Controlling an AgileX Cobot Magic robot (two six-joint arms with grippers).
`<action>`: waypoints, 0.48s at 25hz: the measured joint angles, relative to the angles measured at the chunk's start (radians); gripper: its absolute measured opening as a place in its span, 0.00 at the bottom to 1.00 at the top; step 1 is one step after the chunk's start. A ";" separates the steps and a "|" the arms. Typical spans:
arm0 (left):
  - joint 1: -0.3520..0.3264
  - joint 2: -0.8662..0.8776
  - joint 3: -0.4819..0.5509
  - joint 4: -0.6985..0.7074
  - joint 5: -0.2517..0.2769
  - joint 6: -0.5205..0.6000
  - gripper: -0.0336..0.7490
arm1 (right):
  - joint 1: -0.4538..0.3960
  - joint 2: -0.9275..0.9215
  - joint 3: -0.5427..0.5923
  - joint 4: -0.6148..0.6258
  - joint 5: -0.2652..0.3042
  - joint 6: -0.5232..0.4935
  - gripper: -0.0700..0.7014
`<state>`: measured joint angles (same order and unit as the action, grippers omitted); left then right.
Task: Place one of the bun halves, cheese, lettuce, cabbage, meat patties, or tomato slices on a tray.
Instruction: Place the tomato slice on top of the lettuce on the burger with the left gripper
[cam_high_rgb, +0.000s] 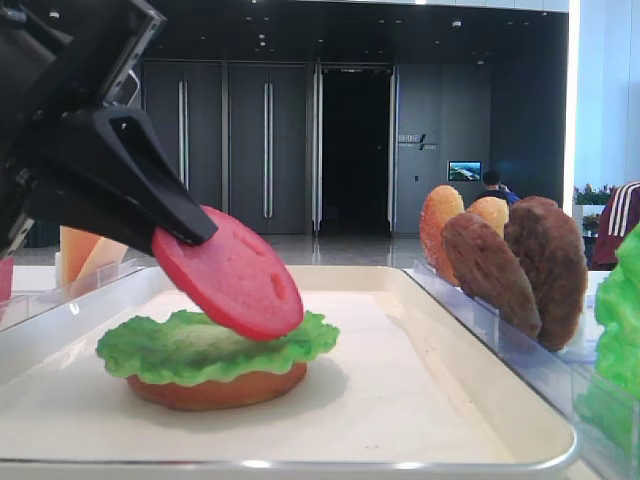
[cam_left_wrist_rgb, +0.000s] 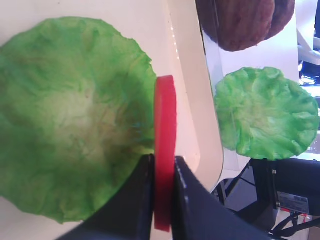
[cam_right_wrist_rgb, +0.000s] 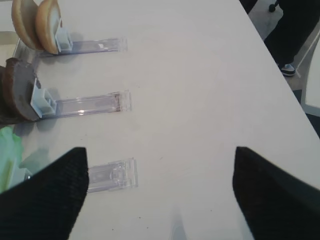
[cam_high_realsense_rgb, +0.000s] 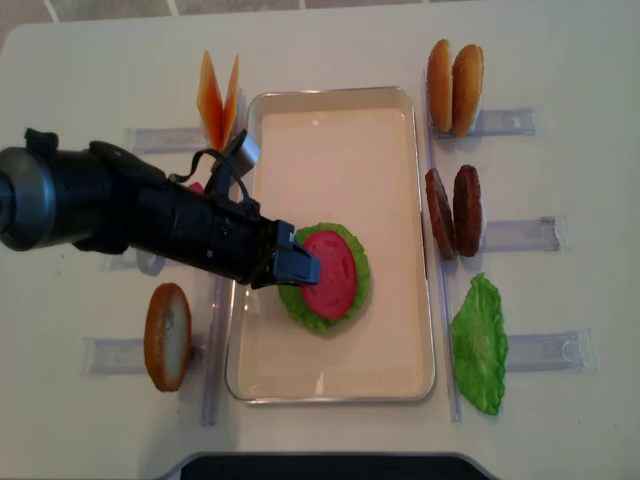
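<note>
Red tomato slice (cam_high_rgb: 233, 272) pinched in left hand (cam_high_rgb: 185, 232), covering lettuce (cam_high_rgb: 150, 352)

Low side view and overhead view share the tray (cam_high_rgb: 500, 425); wrist views close.

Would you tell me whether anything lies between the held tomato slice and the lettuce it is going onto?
Nothing visible does: the left gripper holds the tomato slice tilted directly over the lettuce on the tray.

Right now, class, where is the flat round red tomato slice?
In the overhead view, the flat round red tomato slice is pinched in the left gripper, tilted just above the ruffled green lettuce leaf near the white rectangular tray centre.
</note>
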<state>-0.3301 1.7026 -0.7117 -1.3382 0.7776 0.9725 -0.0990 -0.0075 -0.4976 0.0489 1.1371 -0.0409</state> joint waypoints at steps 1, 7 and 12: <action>0.000 0.000 0.000 -0.001 -0.008 0.002 0.11 | 0.000 0.000 0.000 0.000 0.000 0.000 0.85; 0.000 0.000 0.000 -0.003 -0.036 0.006 0.11 | 0.000 0.000 0.000 0.000 0.000 0.000 0.85; 0.000 0.000 0.000 -0.003 -0.038 0.007 0.11 | 0.000 0.000 0.000 0.000 0.000 0.000 0.85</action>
<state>-0.3301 1.7026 -0.7117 -1.3416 0.7400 0.9793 -0.0990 -0.0075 -0.4976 0.0489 1.1371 -0.0409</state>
